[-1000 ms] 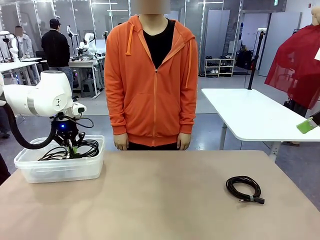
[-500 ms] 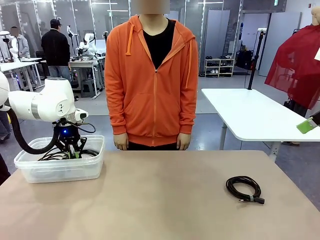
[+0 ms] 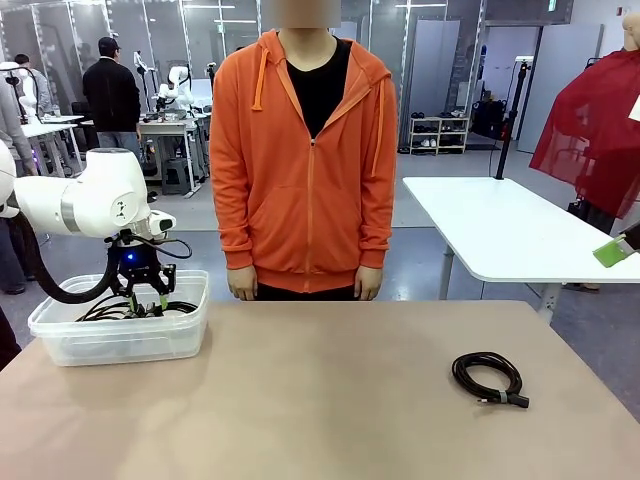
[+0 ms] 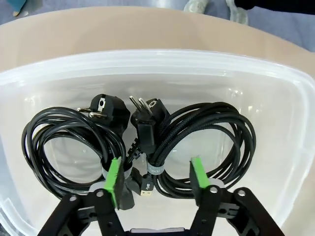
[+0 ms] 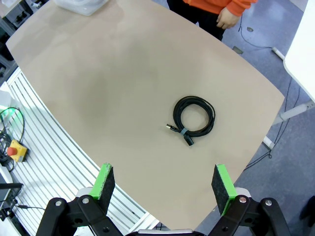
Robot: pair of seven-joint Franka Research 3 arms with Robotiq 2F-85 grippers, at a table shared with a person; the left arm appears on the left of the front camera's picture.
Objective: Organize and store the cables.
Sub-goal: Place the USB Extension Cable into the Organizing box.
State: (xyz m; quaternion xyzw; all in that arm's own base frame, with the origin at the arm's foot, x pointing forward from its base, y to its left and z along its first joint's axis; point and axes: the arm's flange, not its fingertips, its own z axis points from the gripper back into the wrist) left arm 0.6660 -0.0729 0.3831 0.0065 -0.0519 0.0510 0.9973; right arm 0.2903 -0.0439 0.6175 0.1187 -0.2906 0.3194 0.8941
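Observation:
Two coiled black cables lie side by side in the clear plastic bin (image 4: 157,56): a left coil (image 4: 49,118) and a right coil (image 4: 231,123), their plug ends meeting in the middle. My left gripper (image 4: 155,162) hangs open just above them with nothing between its fingers; from the front, it (image 3: 143,303) dips into the bin (image 3: 120,340) at the table's left. A third cable (image 3: 490,378) lies coiled on the table at the right. My right gripper (image 5: 162,169) is open and empty, high above that cable (image 5: 194,118).
A person in an orange hoodie (image 3: 305,150) stands at the far edge of the table, hands down at their sides. The brown tabletop (image 3: 320,400) is bare between the bin and the loose cable. A white table (image 3: 500,230) stands behind at the right.
My left gripper has gone from shut to open and let a cable coil drop into the bin. It has stayed at about the same height. The cable on the table has not moved.

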